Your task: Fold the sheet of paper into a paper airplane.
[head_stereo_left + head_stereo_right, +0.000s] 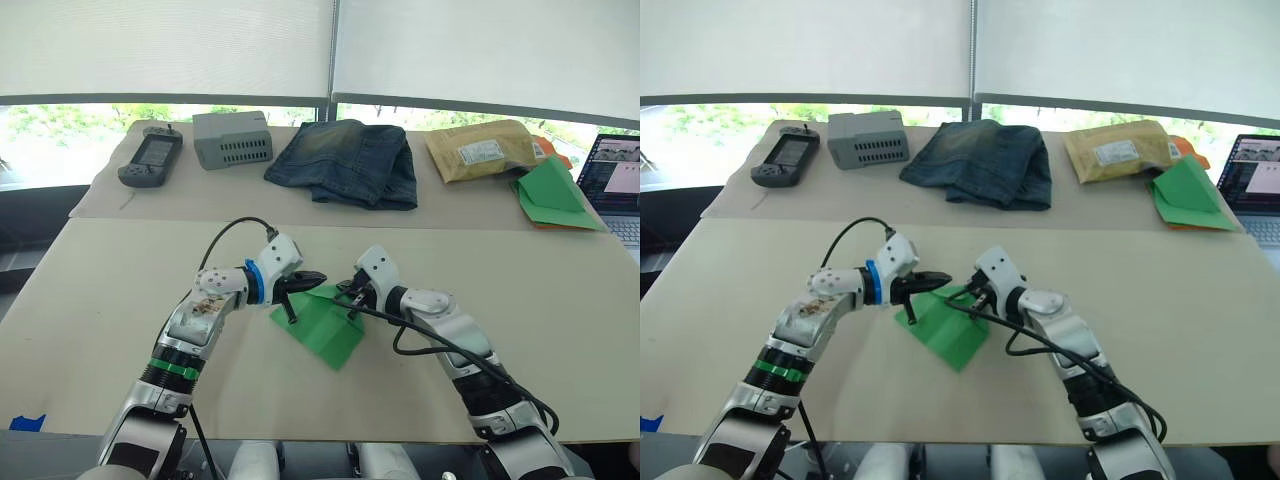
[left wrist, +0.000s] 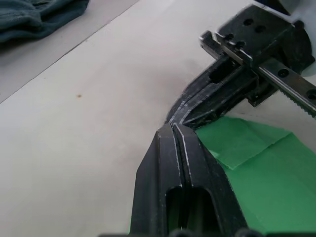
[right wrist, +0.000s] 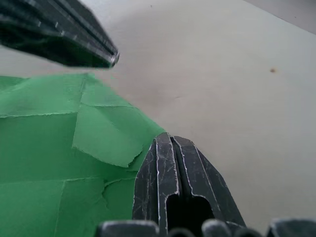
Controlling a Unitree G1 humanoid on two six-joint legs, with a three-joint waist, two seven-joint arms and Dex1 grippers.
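The sheet of paper, bright green and already creased with small flaps folded over, is lying flat on the near half of the bench, about midway between its left and right edges. Both arms are reaching in over it from the near edge. The left end effector is hovering at the sheet's far edge with its two black fingers pressed together, nothing between them. The right end effector is sitting just beside it on the sheet's far right part, fingers likewise closed flat against each other and gripping nothing; the two tips are nearly meeting.

Along the far edge of the bench, from the left corner, a black handheld device, a grey vented box, folded jeans and a tan padded mailer are lying in a row. Toward the far right corner a green paper stack with orange edges is resting beside an open laptop.
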